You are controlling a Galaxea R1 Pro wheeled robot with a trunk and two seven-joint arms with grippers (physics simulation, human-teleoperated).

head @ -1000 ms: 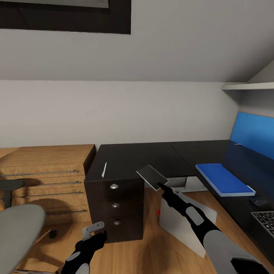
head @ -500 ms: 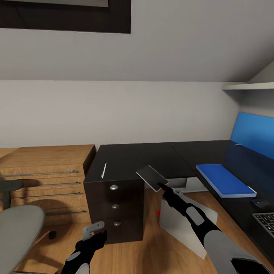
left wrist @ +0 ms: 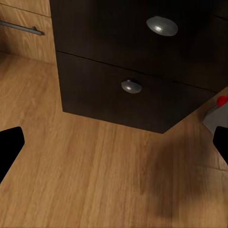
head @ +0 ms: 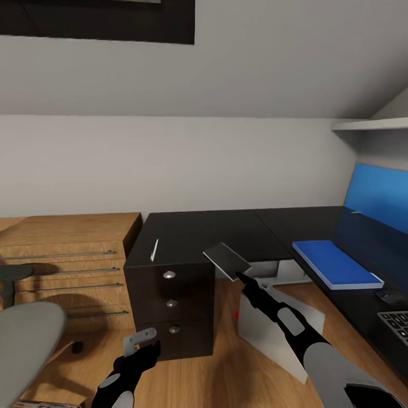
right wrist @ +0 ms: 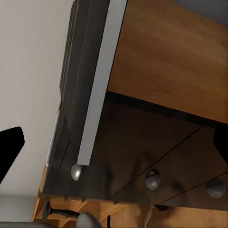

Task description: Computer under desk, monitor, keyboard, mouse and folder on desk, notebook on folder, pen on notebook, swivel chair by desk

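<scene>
My right gripper (head: 240, 277) is wide open around the thin grey notebook (head: 227, 261), held tilted in the air just off the front edge of the black desk (head: 226, 229). Edge-on, the notebook (right wrist: 97, 90) is a grey strip in the right wrist view. The white pen (head: 154, 250) lies on the desk above the drawer unit (head: 170, 303). On the desk's right wing lie the blue folder (head: 334, 264), the black mouse (head: 390, 296) and the keyboard (head: 398, 324). Under the desk stands the grey computer (head: 272, 334). The swivel chair (head: 22, 343) is at lower left. My left gripper (head: 144, 347) is open, low before the drawers.
A wooden chest of drawers (head: 68, 260) stands left of the desk against the wall. A blue wall panel (head: 377, 195) and a white shelf (head: 368, 124) sit above the right wing. Wooden floor (left wrist: 95, 175) spreads before the drawer unit (left wrist: 142, 71).
The whole view has shifted a little, so the camera moved; keyboard and chair sit nearer the picture's edges. Both arms hold the same pose, and the notebook stays in the right gripper.
</scene>
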